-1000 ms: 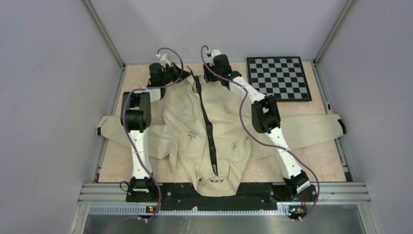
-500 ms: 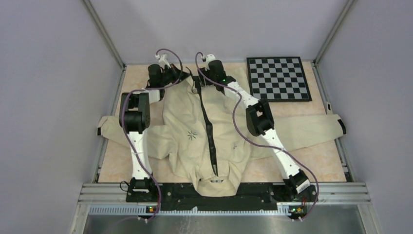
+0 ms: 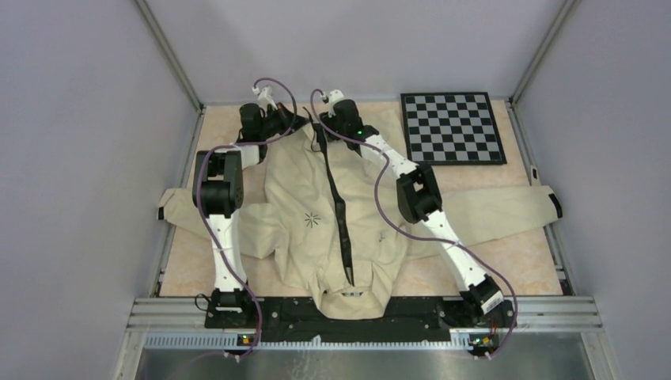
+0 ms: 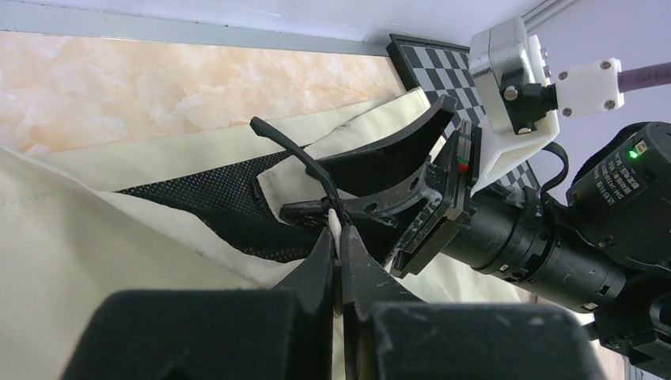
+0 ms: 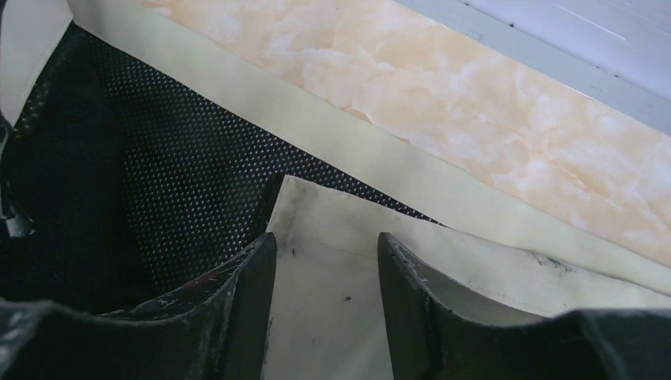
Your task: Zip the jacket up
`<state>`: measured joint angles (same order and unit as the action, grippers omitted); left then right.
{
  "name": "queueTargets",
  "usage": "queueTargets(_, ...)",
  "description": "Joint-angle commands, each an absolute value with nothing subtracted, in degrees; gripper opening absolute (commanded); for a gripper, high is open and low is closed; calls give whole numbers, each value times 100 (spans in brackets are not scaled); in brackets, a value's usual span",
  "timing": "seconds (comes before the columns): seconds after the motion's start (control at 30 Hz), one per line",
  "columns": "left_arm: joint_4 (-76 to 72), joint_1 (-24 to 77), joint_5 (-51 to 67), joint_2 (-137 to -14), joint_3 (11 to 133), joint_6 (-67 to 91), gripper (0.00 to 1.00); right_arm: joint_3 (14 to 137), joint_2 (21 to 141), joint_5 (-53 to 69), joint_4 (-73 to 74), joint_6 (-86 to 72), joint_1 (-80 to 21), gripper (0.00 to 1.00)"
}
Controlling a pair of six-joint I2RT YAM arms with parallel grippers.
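Cream fabric jacket [image 3: 316, 214] with long sleeves lies flat on the marbled peach tabletop [image 3: 490, 261]. Its collar is at 6 o'clock, its hem at 12 o'clock, and its sleeves reach out to 9 and 3 o'clock. We see the black front zipper [image 3: 340, 214] running up the middle, with the small black starburst logo [image 3: 312, 219] just to its 9 o'clock side.

Both arms stretch to the hem at 12 o'clock. The left pincer [image 4: 338, 237] has its tips pressed together, and we make out a pale sliver of the jacket's edge nipped between them, beside a thin black cord [image 4: 297, 150] that arches over the tips.

The right pincer [image 5: 326, 253] sits just beside it with jaws apart. A cream corner of the hem flap lies in the gap between them, but the fingers are not closed on it. Around that flap we see the black mesh lining [image 5: 142, 182] exposed.

At 1 o'clock a black-and-white checkered board [image 3: 451, 127] rests on the tabletop, apart from the jacket.
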<state>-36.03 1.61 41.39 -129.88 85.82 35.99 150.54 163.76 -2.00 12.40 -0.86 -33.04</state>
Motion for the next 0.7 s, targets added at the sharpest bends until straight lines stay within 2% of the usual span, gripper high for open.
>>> queueTargets(0.0, -3903, 138, 4304, -12614, 8533, 3491, 0, 15223, 16298, -311, 1596, 184, -3418, 51)
queueTargets(0.13, -3893, 125, 4329, -12640, 8542, 3487, 0, 15112, 16203, -267, 2089, 277, -3444, 51)
queueTargets(0.27, -3894, 124, 4362, -12628, 8535, 3498, 0, 15157, 16224, -260, 2216, 322, -3445, 36)
queueTargets(0.3, -3894, 122, 4367, -12629, 8531, 3490, 0, 15199, 16245, -235, 2245, 325, -3445, 31)
queueTargets(0.37, -3873, 117, 4372, -12614, 8530, 3466, 0, 15243, 16268, -247, 2274, 321, -3444, 13)
queueTargets(0.43, -3852, 117, 4377, -12617, 8532, 3442, 0, 15184, 16231, -262, 2198, 289, -3437, 3)
queueTargets(0.5, -3850, 114, 4391, -12637, 8548, 3444, 0, 15095, 16191, -217, 1986, 258, -3413, 0)
queueTargets(0.67, -3828, 119, 4443, -12747, 8622, 3437, 0, 14848, 15878, -42, 1331, -169, -3287, 0)
